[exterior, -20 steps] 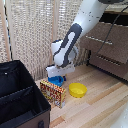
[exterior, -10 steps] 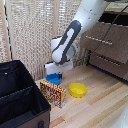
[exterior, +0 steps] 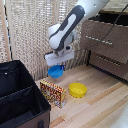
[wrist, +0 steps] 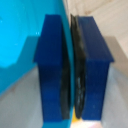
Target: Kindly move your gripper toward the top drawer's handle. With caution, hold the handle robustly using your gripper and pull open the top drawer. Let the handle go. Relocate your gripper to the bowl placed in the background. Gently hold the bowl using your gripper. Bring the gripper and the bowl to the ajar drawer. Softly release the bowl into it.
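Observation:
My gripper, a white boxy hand on the bulky white arm, hangs over the wooden floor with the blue bowl gripped by its rim, off the floor. In the wrist view the blue fingertips press together on the bowl's thin rim, and the bowl fills one side. The gripper is shut on it. At the exterior view's right the top drawer stands pulled out of the dresser, its silver handle free. The bowl is well to the left of the drawer and lower than it.
A yellow bowl lies on the floor below and right of the held bowl. A patterned box stands beside an open black case at the left. The lower drawer is shut. A slatted blind wall is behind.
The gripper has risen a little with the blue bowl in it, lifting the bowl off the floor. Nothing else has moved.

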You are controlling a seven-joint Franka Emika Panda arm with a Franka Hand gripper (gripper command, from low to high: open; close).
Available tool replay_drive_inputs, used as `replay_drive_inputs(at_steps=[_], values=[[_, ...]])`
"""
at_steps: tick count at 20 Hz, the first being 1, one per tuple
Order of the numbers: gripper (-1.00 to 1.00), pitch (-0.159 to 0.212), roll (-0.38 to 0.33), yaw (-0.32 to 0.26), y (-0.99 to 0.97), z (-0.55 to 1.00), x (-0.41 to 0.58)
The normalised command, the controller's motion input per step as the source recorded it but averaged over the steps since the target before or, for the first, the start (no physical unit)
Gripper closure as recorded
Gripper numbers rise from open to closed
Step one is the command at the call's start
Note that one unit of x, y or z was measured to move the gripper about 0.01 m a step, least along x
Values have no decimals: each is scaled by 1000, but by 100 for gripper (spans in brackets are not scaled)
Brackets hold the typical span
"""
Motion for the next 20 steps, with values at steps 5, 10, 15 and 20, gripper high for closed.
replay_drive_inputs(at_steps=[5, 10, 15, 20], values=[[100, 5, -27, -80, 154, 1000, 406], [100, 34, -27, -89, 119, 1000, 342], [100, 78, -36, -197, -2, 1000, 291], [100, 76, -25, -161, -45, 1000, 170]])
